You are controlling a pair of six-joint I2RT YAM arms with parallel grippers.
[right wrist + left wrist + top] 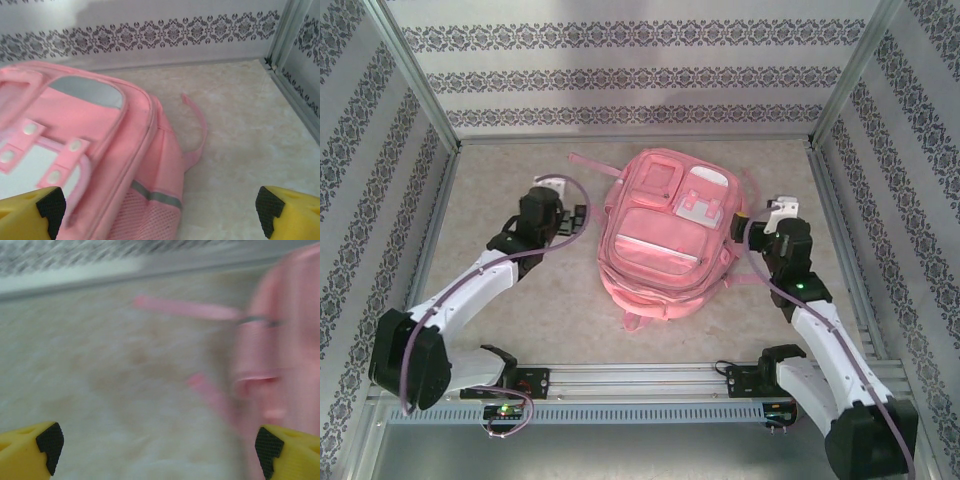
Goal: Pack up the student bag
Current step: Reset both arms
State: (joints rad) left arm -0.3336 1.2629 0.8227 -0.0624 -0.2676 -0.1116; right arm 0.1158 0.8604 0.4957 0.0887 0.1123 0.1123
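The student bag [665,235] lies on the table [510,320] with its front pockets up, midway between the two arms. The overhead view places the left gripper [568,208] just beside the bag's left side and the right gripper [772,215] just beside its right side; neither touches the fabric. The left wrist view is blurred. It adds a loose pink strap [185,308] trailing off the bag's left over bare table, and it shows the left jaws spread wide with nothing between the yellow fingers [25,450]. The right wrist view gives detail the overhead view does not: a white panel with snap tabs [30,165], and a grey trim strip [155,196] above a mesh side pocket [145,220]. A curled strap [197,130] lies off the bag's right. The right jaws are likewise spread and empty. Bare table lies open left, right and on the near side of the bag. Patterned walls [620,75] enclose it beyond, and a metal frame post [287,35] stands in the corner to the bag's far right.
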